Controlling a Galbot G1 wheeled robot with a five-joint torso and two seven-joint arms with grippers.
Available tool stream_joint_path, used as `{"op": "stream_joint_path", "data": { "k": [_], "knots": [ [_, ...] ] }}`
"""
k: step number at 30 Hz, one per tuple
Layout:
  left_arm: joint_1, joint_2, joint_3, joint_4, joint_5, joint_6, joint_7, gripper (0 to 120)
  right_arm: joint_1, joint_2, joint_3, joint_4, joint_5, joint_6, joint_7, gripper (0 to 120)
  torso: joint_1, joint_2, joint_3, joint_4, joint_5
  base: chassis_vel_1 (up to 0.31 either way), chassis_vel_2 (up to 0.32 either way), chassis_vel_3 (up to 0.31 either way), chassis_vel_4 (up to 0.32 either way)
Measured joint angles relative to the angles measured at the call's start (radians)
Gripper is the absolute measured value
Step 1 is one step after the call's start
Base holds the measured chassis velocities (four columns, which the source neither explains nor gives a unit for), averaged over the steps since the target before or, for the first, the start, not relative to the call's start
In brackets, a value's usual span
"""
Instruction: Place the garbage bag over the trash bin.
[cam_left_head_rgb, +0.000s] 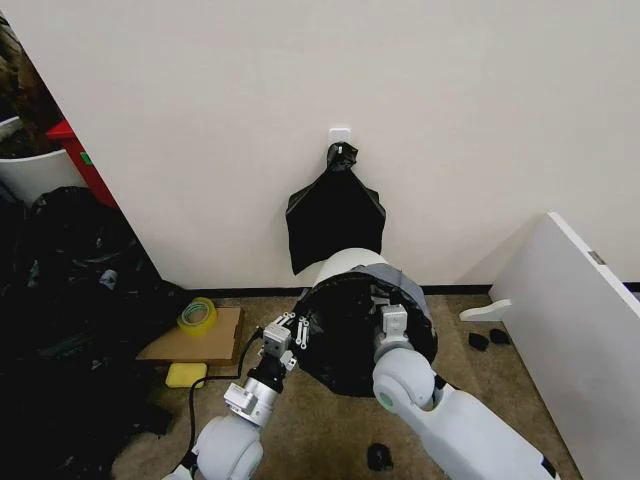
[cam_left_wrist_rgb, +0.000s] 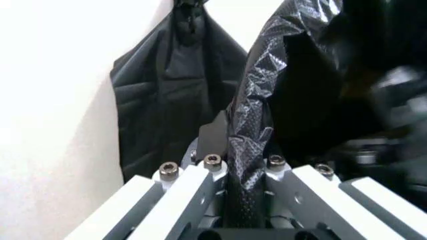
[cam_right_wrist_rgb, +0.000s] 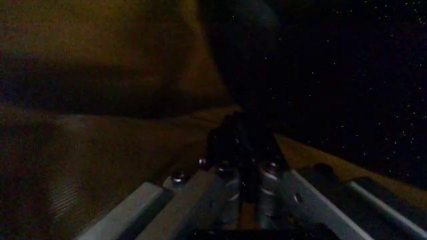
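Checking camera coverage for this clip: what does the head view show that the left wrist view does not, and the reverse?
Head view alone: the trash bin draped in the garbage bag, a tape roll on cardboard. Left wrist view alone: the bag's crinkled edge pinched between the left gripper fingers. Both: the matte black bundle hanging on the wall, the right gripper inside the bag's mouth.

No text, label, brand, number or sign can be read anywhere in these views.
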Motion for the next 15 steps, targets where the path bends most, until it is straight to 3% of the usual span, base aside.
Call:
{"op": "stream_joint_path", "data": {
  "k": [3,9,13,15],
  "knots": [
    [-0.006,-0.004,-0.002,0.015,-0.002,0.001,-0.004,1,-0.056,-0.023,-0.025,0.051,-0.079,0.037,-0.037,0,0.000,0.000,0.000,-0.0001,-0.0001,0.000,0.000,0.000,0.000],
    [-0.017,-0.010,-0.010,0.031,-0.003,0.005,-0.007,1,-0.097,-0.028,-0.055,0.098,-0.066,0.034,-0.036,0,0.000,0.000,0.000,0.0000,-0.0001,0.000,0.000,0.000,0.000],
    [-0.021,-0.011,-0.022,0.033,-0.005,0.008,-0.008,1,-0.099,-0.029,-0.065,0.098,-0.024,-0.004,-0.013,0,0.000,0.000,0.000,0.0000,0.0000,0.000,0.000,0.000,0.000],
    [-0.024,-0.008,-0.040,0.025,-0.013,0.012,-0.010,1,-0.093,-0.032,-0.071,0.105,0.051,-0.106,0.055,0,0.000,0.000,0.000,0.0000,0.0000,0.000,0.000,0.000,0.000]
  ]
}}
